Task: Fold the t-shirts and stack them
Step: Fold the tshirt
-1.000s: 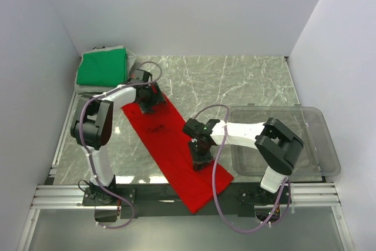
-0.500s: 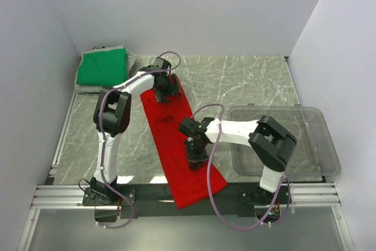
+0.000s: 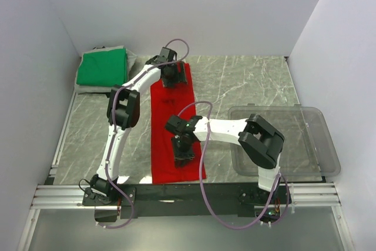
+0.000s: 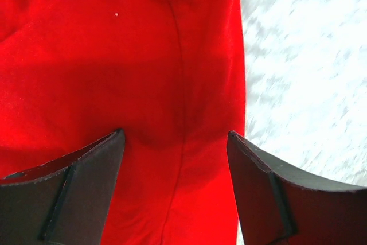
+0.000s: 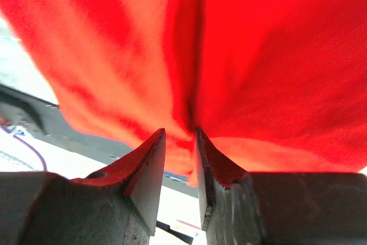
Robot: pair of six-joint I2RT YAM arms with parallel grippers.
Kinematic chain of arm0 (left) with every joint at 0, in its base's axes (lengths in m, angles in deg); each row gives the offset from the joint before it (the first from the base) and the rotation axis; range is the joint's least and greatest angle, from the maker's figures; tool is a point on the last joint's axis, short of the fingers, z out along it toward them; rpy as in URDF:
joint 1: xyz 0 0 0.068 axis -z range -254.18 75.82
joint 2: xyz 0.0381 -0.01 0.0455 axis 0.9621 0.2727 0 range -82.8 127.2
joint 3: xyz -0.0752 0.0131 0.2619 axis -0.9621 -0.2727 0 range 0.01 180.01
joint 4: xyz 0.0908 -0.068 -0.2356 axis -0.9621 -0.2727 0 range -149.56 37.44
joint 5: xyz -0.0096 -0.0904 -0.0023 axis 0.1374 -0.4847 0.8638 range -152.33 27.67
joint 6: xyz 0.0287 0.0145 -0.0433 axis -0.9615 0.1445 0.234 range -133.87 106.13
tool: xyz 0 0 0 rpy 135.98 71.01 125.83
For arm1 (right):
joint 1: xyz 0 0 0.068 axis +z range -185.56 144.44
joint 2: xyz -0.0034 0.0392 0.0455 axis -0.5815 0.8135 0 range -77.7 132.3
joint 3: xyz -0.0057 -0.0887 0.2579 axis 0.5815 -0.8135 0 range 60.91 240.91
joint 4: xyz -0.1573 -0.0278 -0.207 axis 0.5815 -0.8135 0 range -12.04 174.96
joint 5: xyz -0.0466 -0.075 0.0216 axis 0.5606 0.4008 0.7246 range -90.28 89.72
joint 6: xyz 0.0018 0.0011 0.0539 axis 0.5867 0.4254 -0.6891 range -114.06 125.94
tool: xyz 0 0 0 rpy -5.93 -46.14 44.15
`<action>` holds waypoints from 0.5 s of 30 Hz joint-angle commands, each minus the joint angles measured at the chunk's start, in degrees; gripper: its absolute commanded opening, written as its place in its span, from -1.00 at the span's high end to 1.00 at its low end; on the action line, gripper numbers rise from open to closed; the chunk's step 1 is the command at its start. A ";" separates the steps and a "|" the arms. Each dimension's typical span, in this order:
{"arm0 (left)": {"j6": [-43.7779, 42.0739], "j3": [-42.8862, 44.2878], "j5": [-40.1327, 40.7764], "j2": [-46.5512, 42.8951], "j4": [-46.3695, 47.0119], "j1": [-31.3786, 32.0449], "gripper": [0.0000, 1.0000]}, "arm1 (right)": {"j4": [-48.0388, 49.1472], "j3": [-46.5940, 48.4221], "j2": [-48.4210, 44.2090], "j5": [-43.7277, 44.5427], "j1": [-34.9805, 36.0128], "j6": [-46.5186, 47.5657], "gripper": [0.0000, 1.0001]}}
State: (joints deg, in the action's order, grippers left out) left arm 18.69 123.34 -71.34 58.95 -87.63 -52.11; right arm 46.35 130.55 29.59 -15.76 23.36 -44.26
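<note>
Two robot arms work a red t-shirt (image 3: 160,139), already folded into a long strip, on a marble worktop (image 3: 247,80). The left claw (image 3: 173,79) stands at the strip's far end with its jaws spread wide, one to each side of a seam, gripping nothing; flat red cloth lies directly beneath and between them. The right claw (image 3: 183,156), toward the strip's near end, has its jaws drawn almost together on a raised ridge of the same cloth.

The strip's long axis runs straight from one claw to the other, so each arm sits over its own end. The likely next fold, end over end, turns on a line across the strip, between the claws: the near hem lies just behind the right claw, the far hem just ahead of the left.

A green t-shirt (image 3: 103,67), folded already, rests well off to the left claw's left, making that arm the nearer one for stacking. A clear bin (image 3: 305,139) sits off to the right claw's right, apart from the cloth.
</note>
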 commanded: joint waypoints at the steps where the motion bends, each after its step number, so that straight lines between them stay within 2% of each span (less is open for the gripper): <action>1: -3.03 2.09 1.55 6.87 1.40 -0.36 -0.59 | -1.03 3.56 0.30 1.60 0.50 -0.96 0.29; 8: -1.45 3.94 -6.00 5.91 8.78 -0.27 -0.66 | -5.49 5.76 -5.67 5.11 0.59 0.36 0.21; 12: 0.84 3.41 -10.84 0.83 12.91 -0.27 -0.71 | -10.25 4.89 -10.59 8.71 -0.11 0.80 0.12; 15: 2.60 3.58 -13.39 -3.48 14.76 -0.27 -0.75 | -11.93 0.24 -14.72 10.30 -2.04 1.24 0.11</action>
State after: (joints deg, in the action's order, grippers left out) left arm 19.50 126.72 -79.80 62.12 -76.98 -52.50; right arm 39.31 132.91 20.49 -9.38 23.01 -43.64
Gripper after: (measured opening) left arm 0.869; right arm 0.444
